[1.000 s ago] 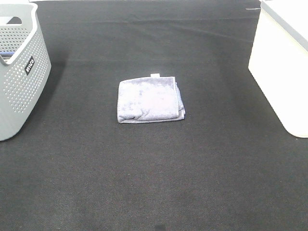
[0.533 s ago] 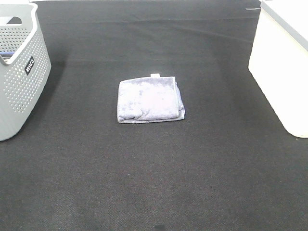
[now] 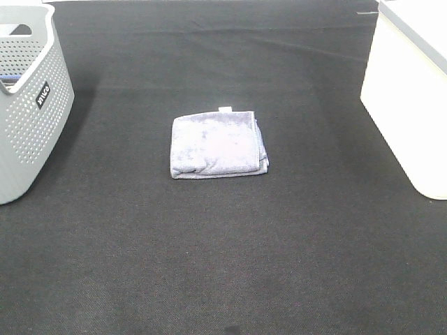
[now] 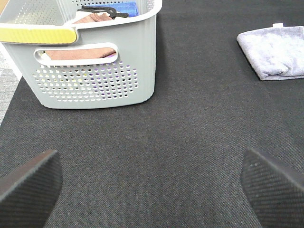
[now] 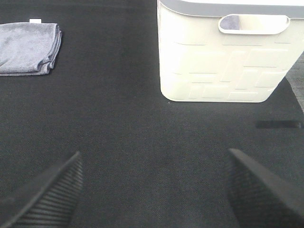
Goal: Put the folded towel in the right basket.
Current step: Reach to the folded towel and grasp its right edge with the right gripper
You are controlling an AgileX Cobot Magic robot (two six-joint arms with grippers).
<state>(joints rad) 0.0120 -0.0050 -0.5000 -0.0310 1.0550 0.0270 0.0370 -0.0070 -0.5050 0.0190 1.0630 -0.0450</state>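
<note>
A folded lavender-grey towel (image 3: 218, 144) lies flat in the middle of the black table; it also shows in the left wrist view (image 4: 275, 57) and the right wrist view (image 5: 28, 47). The right basket (image 3: 412, 91) is white and stands at the right edge; it also shows in the right wrist view (image 5: 228, 52). Neither arm shows in the exterior high view. My left gripper (image 4: 152, 190) is open and empty, well short of the towel. My right gripper (image 5: 152, 190) is open and empty, in front of the white basket.
A grey perforated basket (image 3: 28, 105) stands at the left edge; in the left wrist view (image 4: 85, 57) it holds folded cloths and a blue item. A dark strip (image 5: 278, 124) lies on the mat beside the white basket.
</note>
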